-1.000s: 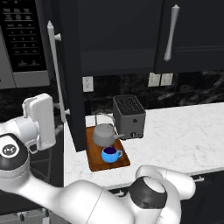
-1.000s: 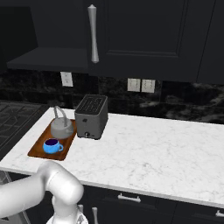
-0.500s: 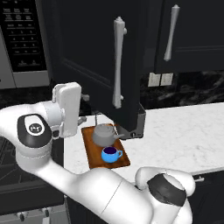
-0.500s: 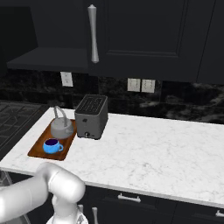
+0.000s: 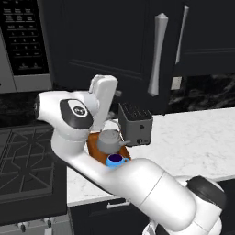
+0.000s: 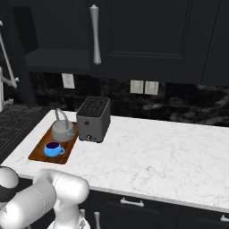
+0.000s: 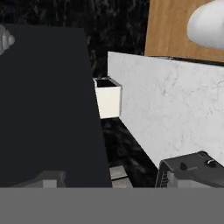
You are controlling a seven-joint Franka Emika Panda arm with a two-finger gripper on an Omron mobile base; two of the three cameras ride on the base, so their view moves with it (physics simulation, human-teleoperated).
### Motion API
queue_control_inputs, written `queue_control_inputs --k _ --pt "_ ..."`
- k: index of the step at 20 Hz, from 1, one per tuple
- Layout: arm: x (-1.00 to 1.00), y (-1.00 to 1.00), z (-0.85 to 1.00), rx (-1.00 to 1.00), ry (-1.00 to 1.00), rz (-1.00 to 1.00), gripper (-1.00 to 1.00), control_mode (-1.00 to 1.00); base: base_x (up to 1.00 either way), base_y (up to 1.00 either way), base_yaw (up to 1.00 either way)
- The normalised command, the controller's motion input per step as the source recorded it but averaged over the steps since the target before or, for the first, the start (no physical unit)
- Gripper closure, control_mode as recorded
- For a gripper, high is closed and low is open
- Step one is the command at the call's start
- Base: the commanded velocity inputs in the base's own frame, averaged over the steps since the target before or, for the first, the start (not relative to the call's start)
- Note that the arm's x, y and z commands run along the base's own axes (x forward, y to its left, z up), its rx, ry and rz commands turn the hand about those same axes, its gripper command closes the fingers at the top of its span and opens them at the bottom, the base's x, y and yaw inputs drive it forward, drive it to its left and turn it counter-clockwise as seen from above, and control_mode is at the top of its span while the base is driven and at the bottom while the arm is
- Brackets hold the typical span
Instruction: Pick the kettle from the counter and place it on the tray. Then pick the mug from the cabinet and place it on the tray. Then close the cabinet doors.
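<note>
Right base view: the kettle (image 6: 62, 130) and the mug (image 6: 53, 149) both sit on the tray (image 6: 39, 153), kettle toward the wall, mug toward the worktop's front edge, near each other but apart. The tray lies at the left end of the worktop (image 6: 170, 152), just beside the toaster (image 6: 93, 119). I take both placements as done, so what's left is the cabinet doors.

Left base view: my arm is folded up high, well above the tray, and the white wrist housing sits close against a dark door panel (image 5: 114, 50) with its long grey bar handle (image 5: 156, 53). I read that posture as pushing a door closed, not carrying anything. Can't tell from here whether that door is fully shut.

Hand view: a dark door face (image 7: 48, 105) fills the left side, with worktop marble and a wall outlet (image 7: 108, 98) beyond. Fingertips aren't clear, so I can't tell if the hand is open or closed.
</note>
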Motion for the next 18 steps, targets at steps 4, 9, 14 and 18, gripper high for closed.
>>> queue_control_inputs --k 4,9,14,18 --pt "0.44 -0.79 0.07 0.11 0.0 0.15 -1.0 -1.0 0.0 0.0 0.0" --pt "0.49 -0.72 0.05 0.1 0.0 0.18 -1.0 -1.0 0.0 0.0 0.0" --pt "0.62 -0.65 0.08 0.1 0.0 0.22 -1.0 -1.0 0.0 0.0 0.0" --pt "0.62 -0.6 0.04 0.09 0.0 0.25 -1.0 -1.0 0.0 0.0 0.0"
